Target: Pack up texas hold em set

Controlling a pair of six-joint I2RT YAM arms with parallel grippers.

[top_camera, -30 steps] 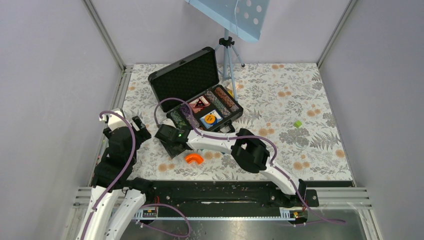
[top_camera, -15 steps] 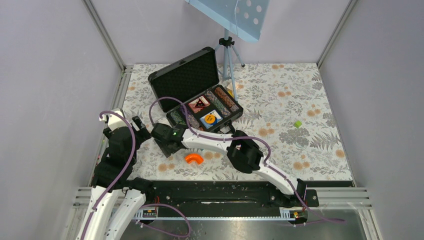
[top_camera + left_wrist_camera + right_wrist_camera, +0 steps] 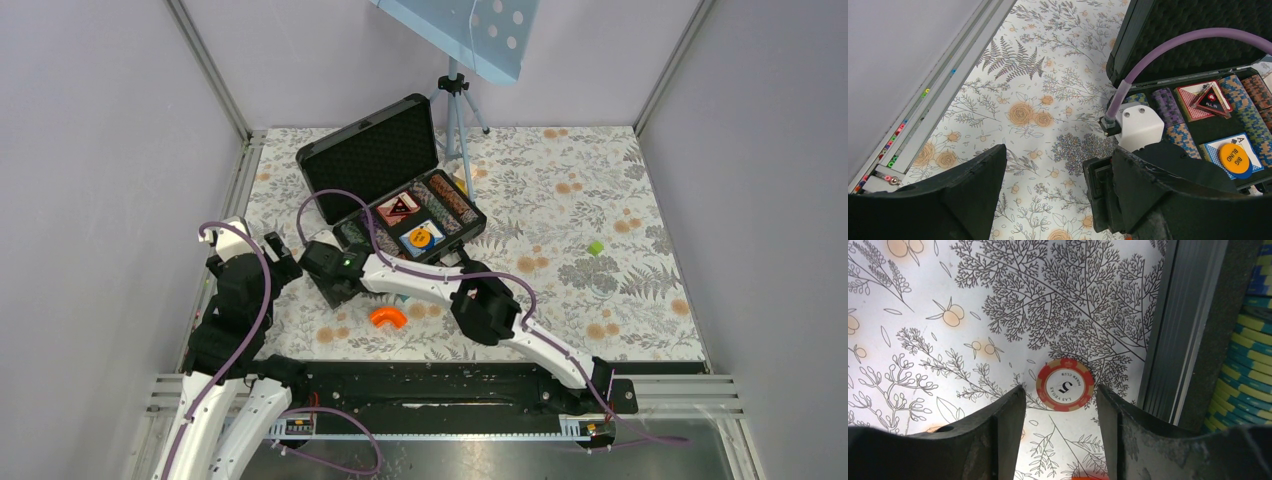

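Texas hold em set: its black briefcase (image 3: 372,152) lies open just right of the right gripper (image 3: 1060,399). That gripper's jaws stand apart and empty, and a red "5" chip (image 3: 1065,384) lies flat on the floral cloth (image 3: 948,315) just ahead of them. The left gripper (image 3: 1055,167) gapes wide and empty, with the case ahead to its right.

briefcase (image 3: 372,160): back-left of table (image 3: 600,180), lid upright behind tray
chip rows (image 3: 450,200), card decks (image 3: 398,208): in tray
loose chip (image 3: 1065,384): on table, beside briefcase wall, between right pincer (image 3: 1060,390) fingers
curved piece (image 3: 387,317): before briefcase
small block (image 3: 596,247): far right
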